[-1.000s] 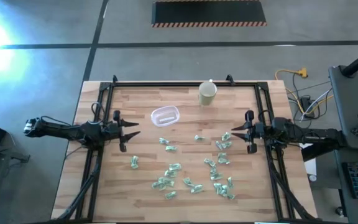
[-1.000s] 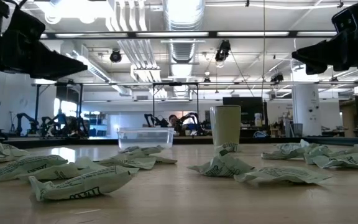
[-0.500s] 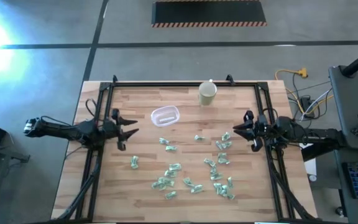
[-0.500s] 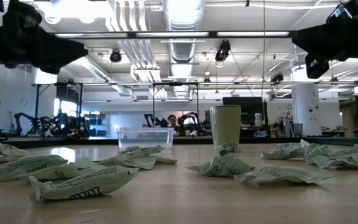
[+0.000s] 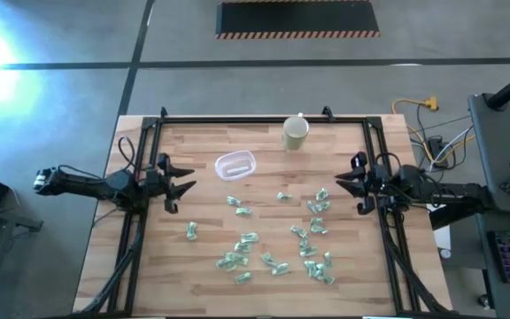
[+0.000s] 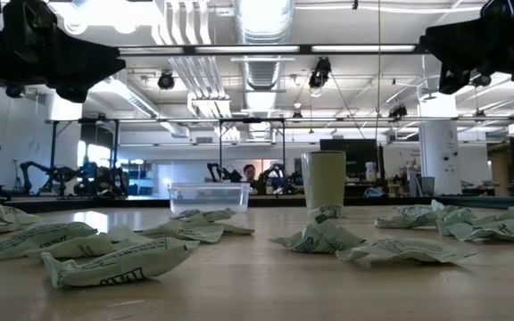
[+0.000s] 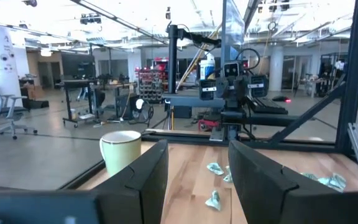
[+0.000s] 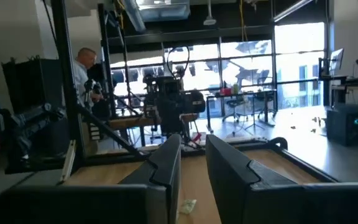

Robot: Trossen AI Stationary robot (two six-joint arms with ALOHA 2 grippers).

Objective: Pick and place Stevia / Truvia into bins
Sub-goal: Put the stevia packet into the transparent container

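1. Since the earlier frames both grippers have risen a little, with hardly any move sideways.
2. The left gripper hangs above the wood near the left rail, holding nothing; its fingers (image 7: 143, 177) stand spread with a clear gap between them.
3. The right gripper hovers over the right edge, also empty, with its fingers (image 8: 166, 163) parted by a narrower gap.
4. In the low view both grippers show only as dark shapes high in the upper corners, well above the table (image 5: 211, 266).
5. The sachets (image 5: 239, 260) lie scattered on the wood in the middle and right-hand part of the table, between the two grippers and toward the near edge; one sits alone nearer the left side (image 5: 190, 231).
6. From table height they look crumpled, pale green with dark print (image 6: 114, 259).
7. The clear tub (image 5: 235, 164) sits toward the far side, left of centre, apart from the sachets; whether anything lies in it cannot be told.
8. A beige cup (image 5: 295, 133) stands upright near the far edge, to the right of the tub.
9. A person (image 8: 81, 71) shows in the room beyond the table, in the right wrist view.
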